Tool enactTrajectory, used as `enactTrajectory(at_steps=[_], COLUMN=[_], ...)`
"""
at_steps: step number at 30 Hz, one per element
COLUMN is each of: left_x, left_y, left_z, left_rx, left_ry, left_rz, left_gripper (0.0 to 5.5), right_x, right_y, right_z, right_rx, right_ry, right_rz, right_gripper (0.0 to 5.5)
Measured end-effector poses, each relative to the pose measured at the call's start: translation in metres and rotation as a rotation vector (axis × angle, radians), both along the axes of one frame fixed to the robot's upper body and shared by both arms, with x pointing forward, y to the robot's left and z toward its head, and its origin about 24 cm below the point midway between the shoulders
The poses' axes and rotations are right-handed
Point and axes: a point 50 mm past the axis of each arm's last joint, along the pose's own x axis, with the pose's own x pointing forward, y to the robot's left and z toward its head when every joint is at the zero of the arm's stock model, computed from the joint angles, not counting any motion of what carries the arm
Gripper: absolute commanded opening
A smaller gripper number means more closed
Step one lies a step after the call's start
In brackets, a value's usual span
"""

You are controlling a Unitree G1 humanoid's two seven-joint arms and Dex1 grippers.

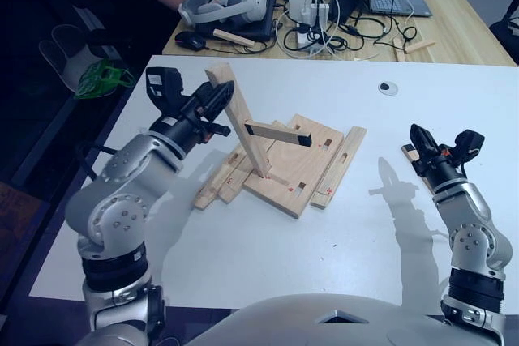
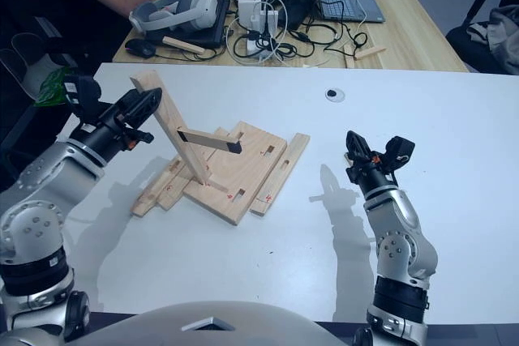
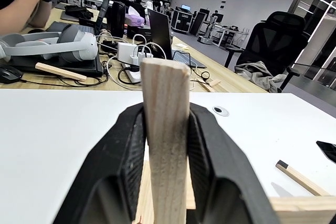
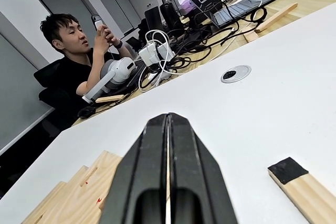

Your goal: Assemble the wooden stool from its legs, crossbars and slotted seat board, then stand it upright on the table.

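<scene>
One leg (image 1: 242, 119) clamped in left jaws, right jaws closed together

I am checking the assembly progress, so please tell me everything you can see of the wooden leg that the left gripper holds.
The leg is a flat, straight bar of pale bare wood with squared ends. It stands tilted, its top leaning toward the robot's left. The left gripper is shut on its upper end, which shows between the two fingers. Its lower end meets the seat board, apparently in a slot. A crossbar with a dark end juts from its middle toward the right.
</scene>
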Motion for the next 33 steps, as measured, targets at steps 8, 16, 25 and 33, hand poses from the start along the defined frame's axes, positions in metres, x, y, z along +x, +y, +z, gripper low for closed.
enactTrajectory(at_steps=[8,16,25,33], left_x=[0.014,0.03,0.059,0.076], left_y=[-0.02,-0.033,-0.061,-0.084], left_z=[-0.011,-0.019,-0.028,-0.032], left_rx=[-0.015,-0.031,-0.044,-0.04], left_ry=[-0.065,-0.121,-0.185,-0.248], left_rz=[0.036,0.05,0.005,-0.03], left_gripper=[1.02,1.02,1.02,1.02], right_x=[0.009,0.013,0.016,0.018], right_y=[-0.004,-0.003,0.001,0.006], right_z=[0.005,0.009,0.006,0.005], right_rx=[-0.025,-0.049,-0.044,-0.054], right_ry=[-0.017,-0.027,-0.017,-0.016], right_rz=[0.0,0.008,0.029,0.052], right_gripper=[0.0,0.0,0.0,0.0])
